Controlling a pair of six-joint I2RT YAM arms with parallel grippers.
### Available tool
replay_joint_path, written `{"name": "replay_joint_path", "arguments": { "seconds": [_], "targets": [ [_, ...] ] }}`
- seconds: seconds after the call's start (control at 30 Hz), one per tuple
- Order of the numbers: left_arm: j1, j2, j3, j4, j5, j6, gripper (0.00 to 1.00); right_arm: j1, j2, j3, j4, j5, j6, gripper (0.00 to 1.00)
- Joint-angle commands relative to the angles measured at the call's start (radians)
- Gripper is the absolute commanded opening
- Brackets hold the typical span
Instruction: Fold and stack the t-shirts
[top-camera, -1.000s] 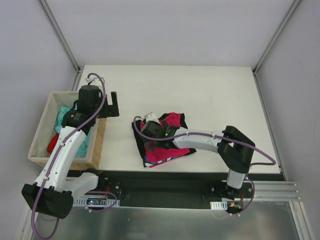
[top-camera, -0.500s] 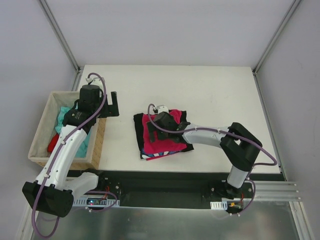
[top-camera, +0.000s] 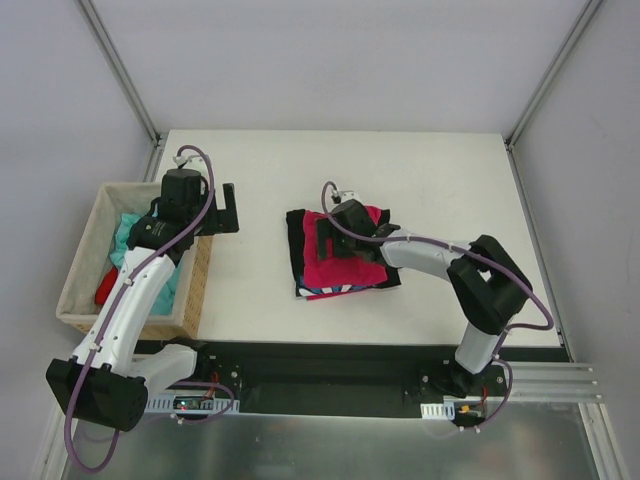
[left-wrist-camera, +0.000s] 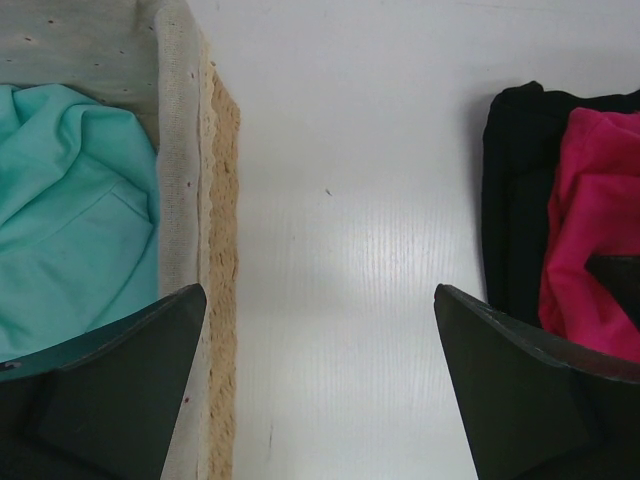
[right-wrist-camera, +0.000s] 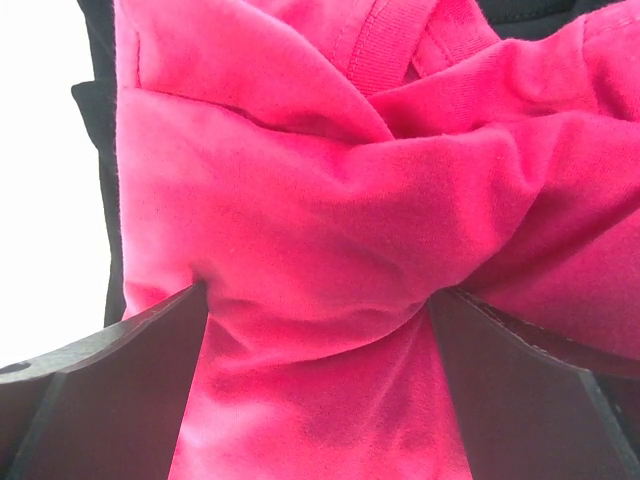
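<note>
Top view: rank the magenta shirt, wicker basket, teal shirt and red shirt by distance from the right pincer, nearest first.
1. magenta shirt, mid-table, directly under the right pincer.
2. wicker basket, off to the left at the table's edge.
3. teal shirt, inside the basket.
4. red shirt, in the basket's leftmost part.

no readable text or labels anywhere.

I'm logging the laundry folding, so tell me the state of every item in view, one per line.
pink t-shirt: folded, rumpled, topmost
black t-shirt: folded, under the pink one
striped t-shirt: lowest, only its edge showing
basket: upright, holding two shirts
teal t-shirt: crumpled in basket
red t-shirt: crumpled in basket
left gripper: open, empty, above basket wall
right gripper: open, straddling a pink fold
</note>
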Motion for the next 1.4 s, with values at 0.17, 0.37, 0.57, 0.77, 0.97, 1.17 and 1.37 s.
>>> {"name": "replay_joint_path", "arguments": {
  "seconds": [0.17, 0.37, 0.57, 0.77, 0.97, 1.17, 1.37],
  "targets": [
    [0.0, -0.011, -0.004, -0.004, -0.037, -0.007, 0.99, -0.091, -0.007, -0.008, -0.153, 0.02, -0.032, 0.97],
    [0.0, -0.014, 0.005, -0.004, -0.034, -0.012, 0.99, -0.168, -0.044, 0.008, -0.238, 0.017, -0.068, 0.97],
    [0.0, -0.013, 0.005, -0.002, -0.038, -0.016, 0.99, -0.25, -0.088, 0.022, -0.301, 0.014, -0.103, 0.97],
    [0.0, -0.008, 0.014, -0.004, -0.031, -0.02, 0.99, -0.318, -0.091, 0.053, -0.346, 0.002, -0.126, 0.97],
    [0.0, -0.013, 0.014, -0.004, -0.028, -0.021, 0.99, -0.382, -0.055, 0.11, -0.389, -0.007, -0.146, 0.97],
    [0.0, -0.02, 0.0, -0.002, -0.04, -0.018, 0.99, -0.439, -0.001, 0.148, -0.406, -0.037, -0.149, 0.97],
    [0.0, -0.022, -0.001, -0.002, -0.048, -0.015, 0.99, -0.455, 0.044, 0.174, -0.412, -0.041, -0.144, 0.97]
  ]
}}
